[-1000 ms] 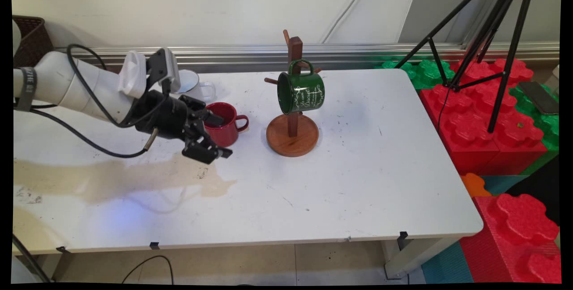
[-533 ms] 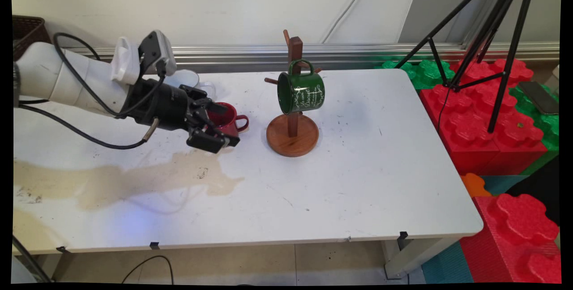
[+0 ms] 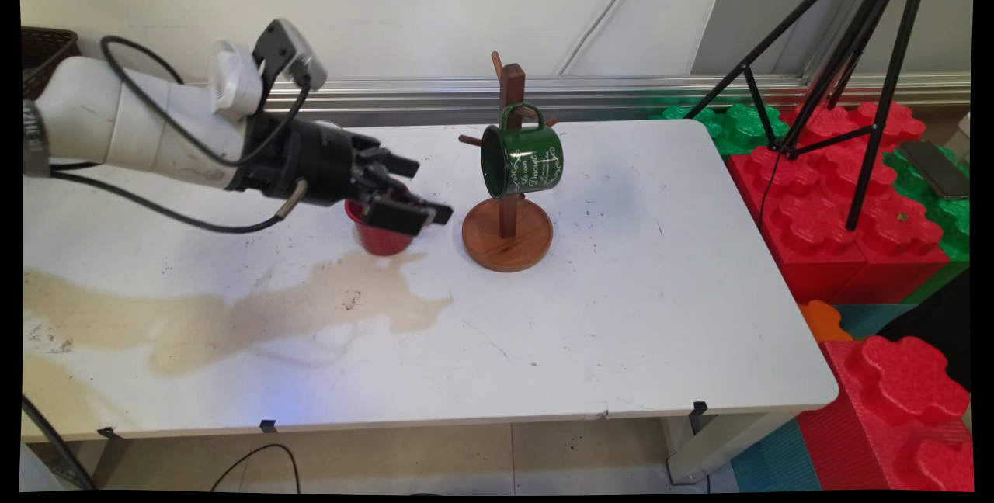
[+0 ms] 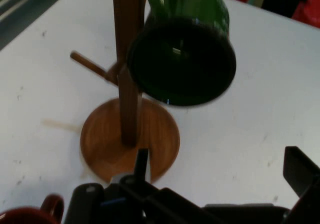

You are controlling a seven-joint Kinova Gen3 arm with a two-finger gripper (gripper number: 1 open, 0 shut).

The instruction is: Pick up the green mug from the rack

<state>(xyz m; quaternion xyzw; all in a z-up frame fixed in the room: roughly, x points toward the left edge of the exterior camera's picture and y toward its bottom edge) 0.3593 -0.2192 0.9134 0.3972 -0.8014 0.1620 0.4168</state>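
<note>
The open, empty pincer [image 3: 415, 191] hovers above the red mug [image 3: 378, 237], the wooden mug tree [image 3: 509, 233] at its 3 o'clock.

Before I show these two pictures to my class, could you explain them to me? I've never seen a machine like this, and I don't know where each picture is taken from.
This is a white robot arm ending in a black gripper with two fingers, spread open and holding nothing. One picture comes from a fixed camera looking down across the white table. The other comes from a camera on the hand itself, looking along the fingers. The gripper hovers over a red mug. Beside it stands a wooden mug tree, with a green mug hanging from a peg. The arm's brownish shadow spreads over the table.
</note>
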